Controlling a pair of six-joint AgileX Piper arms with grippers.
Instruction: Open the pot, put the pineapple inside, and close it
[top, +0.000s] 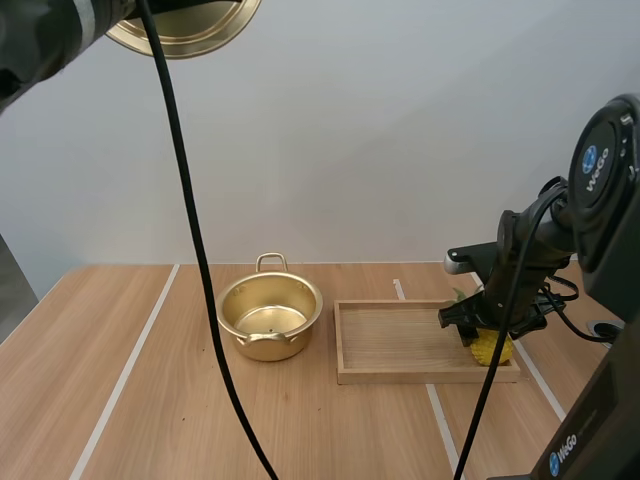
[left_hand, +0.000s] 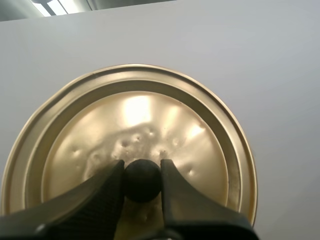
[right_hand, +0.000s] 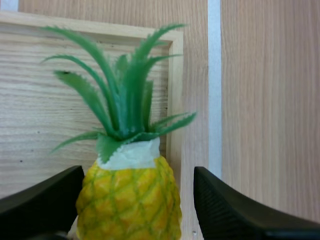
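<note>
The gold pot (top: 269, 317) stands open on the table, left of the wooden tray (top: 400, 345). Its gold lid (top: 185, 25) hangs high in the air at the upper left, and my left gripper (left_hand: 142, 172) is shut on the lid's black knob (left_hand: 142, 181). A yellow pineapple (right_hand: 131, 202) with green leaves (right_hand: 125, 100) lies at the tray's right end. My right gripper (top: 478, 325) is low over the pineapple (top: 492, 348), open, with one black finger (right_hand: 40, 205) on each side of the fruit and a gap on the right side.
White tape lines (top: 128, 370) run across the wooden table. The tray's raised rim (right_hand: 175, 95) lies just beyond the pineapple's leaves. Bare tabletop lies in front of the pot and at the left.
</note>
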